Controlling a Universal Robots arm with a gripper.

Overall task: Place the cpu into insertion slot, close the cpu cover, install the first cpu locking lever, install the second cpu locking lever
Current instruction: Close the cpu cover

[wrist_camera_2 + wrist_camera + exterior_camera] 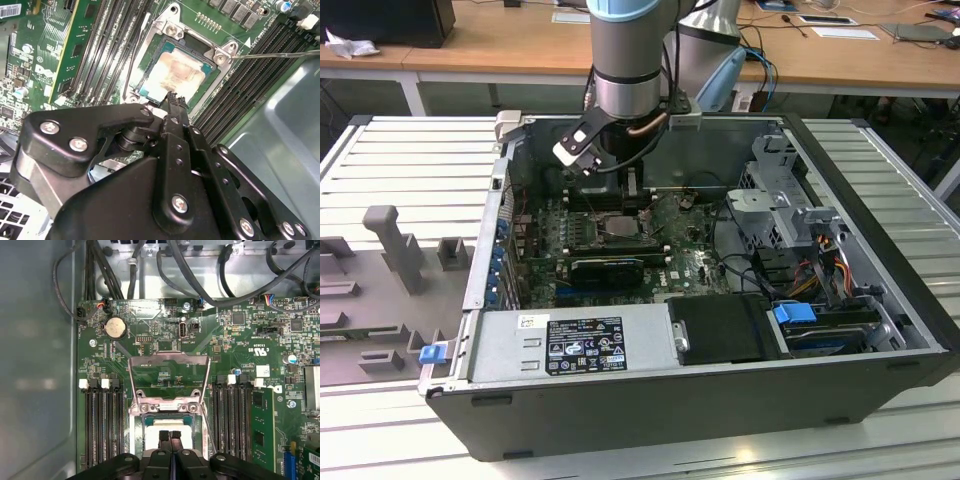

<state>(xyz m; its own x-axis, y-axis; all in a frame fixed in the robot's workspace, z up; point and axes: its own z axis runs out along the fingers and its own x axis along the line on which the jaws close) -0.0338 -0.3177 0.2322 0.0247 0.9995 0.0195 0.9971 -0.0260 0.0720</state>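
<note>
The cpu (pixel 176 75), with its pale silvery top, lies flat in the insertion slot (pixel 220 56) on the green board; it also shows in the first wrist view (pixel 152 432). The cpu cover (pixel 168 359), a thin metal frame with a large cut-out, is swung open away from the slot on its hinge. My gripper (pixel 170 434) is shut, tips pressed together with nothing between them, just above the cpu's near edge; the second wrist view shows the same gripper (pixel 173 99). In the exterior view the gripper (pixel 633 200) hangs over the slot (pixel 620 232). A thin locking lever (pixel 280 54) sticks out sideways, unlatched.
Long black memory slots (pixel 102 425) flank the socket on both sides. Black cables (pixel 200 285) hang along the case wall beyond the board. A black card (pixel 608 268), the power supply (pixel 570 345) and the drive cage (pixel 785 195) crowd the case.
</note>
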